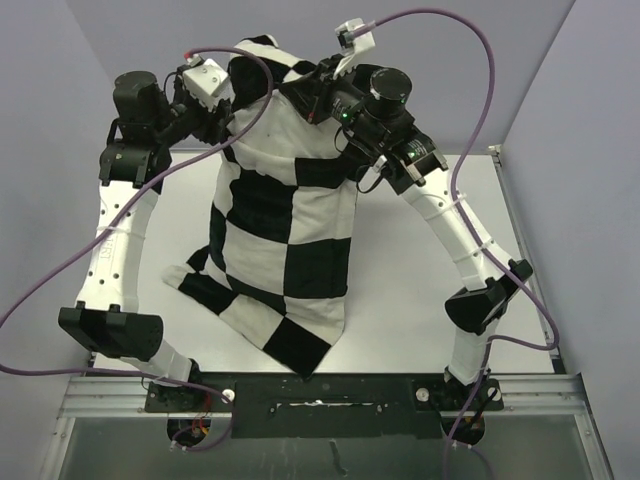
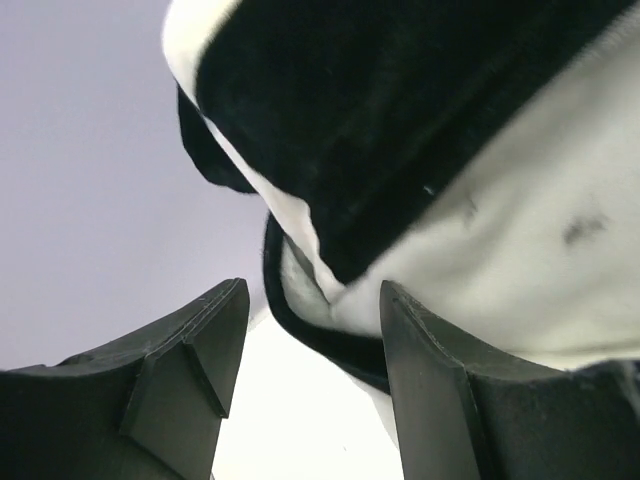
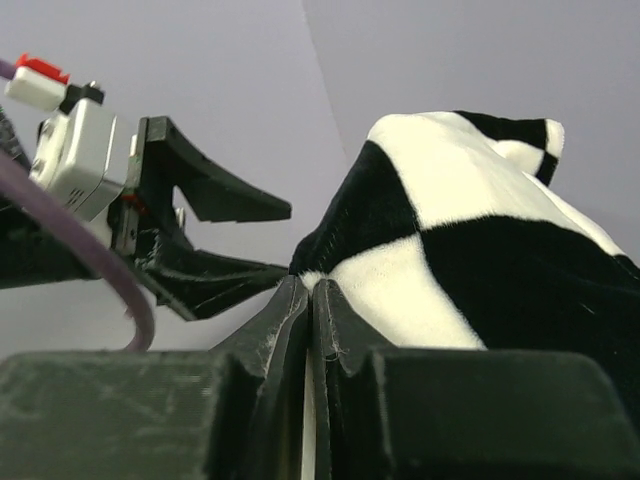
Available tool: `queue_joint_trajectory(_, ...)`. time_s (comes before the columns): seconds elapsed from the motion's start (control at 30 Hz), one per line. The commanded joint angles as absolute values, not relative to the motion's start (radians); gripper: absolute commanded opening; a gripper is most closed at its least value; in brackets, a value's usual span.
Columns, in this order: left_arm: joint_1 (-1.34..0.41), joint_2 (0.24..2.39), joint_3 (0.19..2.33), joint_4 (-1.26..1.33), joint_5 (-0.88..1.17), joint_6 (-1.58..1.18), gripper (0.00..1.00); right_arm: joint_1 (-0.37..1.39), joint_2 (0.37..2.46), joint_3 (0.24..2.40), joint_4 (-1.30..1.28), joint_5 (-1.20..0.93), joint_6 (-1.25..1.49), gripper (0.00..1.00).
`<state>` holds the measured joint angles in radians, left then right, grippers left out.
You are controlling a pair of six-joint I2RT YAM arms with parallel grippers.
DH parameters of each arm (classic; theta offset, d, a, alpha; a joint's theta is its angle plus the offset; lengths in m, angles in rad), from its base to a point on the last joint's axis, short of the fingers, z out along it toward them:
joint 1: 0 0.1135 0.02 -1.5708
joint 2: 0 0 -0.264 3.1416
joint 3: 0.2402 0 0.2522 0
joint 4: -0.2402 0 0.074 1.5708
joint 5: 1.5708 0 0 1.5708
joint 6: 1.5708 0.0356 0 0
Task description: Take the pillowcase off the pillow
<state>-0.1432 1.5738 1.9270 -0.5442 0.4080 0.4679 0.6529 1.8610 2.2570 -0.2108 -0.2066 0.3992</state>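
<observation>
The black-and-white checkered pillowcase (image 1: 290, 230) hangs lifted from its top, and its lower end rests on the table. No plain off-white pillow shows; it is hidden or out of view. My right gripper (image 1: 298, 97) is shut on a fold at the top of the pillowcase (image 3: 480, 270), with the fabric pinched at its fingertips (image 3: 313, 283). My left gripper (image 1: 226, 122) is open just left of that top edge. In the left wrist view, the pillowcase (image 2: 450, 120) hangs over the open gripper (image 2: 315, 330) and is not clamped. The left gripper (image 3: 225, 240) also shows open in the right wrist view.
The white table (image 1: 420, 260) lies under the hanging fabric, with its right edge (image 1: 508, 220) near the purple side wall. Purple cables (image 1: 470, 60) loop above both arms. A black rail (image 1: 320, 395) runs along the near edge between the arm bases.
</observation>
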Motion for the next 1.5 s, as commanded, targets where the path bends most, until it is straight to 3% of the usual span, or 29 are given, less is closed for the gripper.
queue_joint_trajectory(0.0,-0.133,1.518,1.993,-0.413,0.506,0.429,0.53,0.695,1.791,2.292,-0.107,-0.304,0.399,0.00)
queue_joint_trajectory(0.3,-0.142,1.485,2.026,-0.449,0.664,0.391,0.53,0.737,1.835,2.422,-0.180,-0.372,0.384,0.00)
queue_joint_trajectory(0.7,-0.185,1.404,1.933,-0.304,0.649,0.375,0.53,0.764,1.847,2.417,-0.229,-0.376,0.368,0.00)
queue_joint_trajectory(1.03,-0.255,1.416,1.747,0.177,0.146,0.558,0.51,0.790,1.837,2.396,-0.255,-0.397,0.358,0.00)
queue_joint_trajectory(1.2,-0.256,1.426,1.724,0.322,0.085,0.562,0.54,0.788,1.831,2.390,-0.264,-0.402,0.371,0.00)
queue_joint_trajectory(1.27,-0.251,1.428,1.752,0.303,0.096,0.519,0.47,0.779,1.810,2.360,-0.258,-0.385,0.376,0.00)
queue_joint_trajectory(1.3,-0.247,1.428,1.770,0.280,0.103,0.495,0.39,0.771,1.792,2.336,-0.253,-0.364,0.383,0.05)
queue_joint_trajectory(1.37,-0.240,1.424,1.800,0.242,0.112,0.443,0.09,0.742,1.747,2.266,-0.237,-0.324,0.406,0.09)
queue_joint_trajectory(1.4,-0.238,1.421,1.810,0.229,0.111,0.413,0.00,0.720,1.721,2.224,-0.218,-0.317,0.440,0.14)
queue_joint_trajectory(1.47,-0.235,1.416,1.840,0.164,0.139,0.373,0.00,0.661,1.667,2.127,-0.171,-0.315,0.498,0.17)
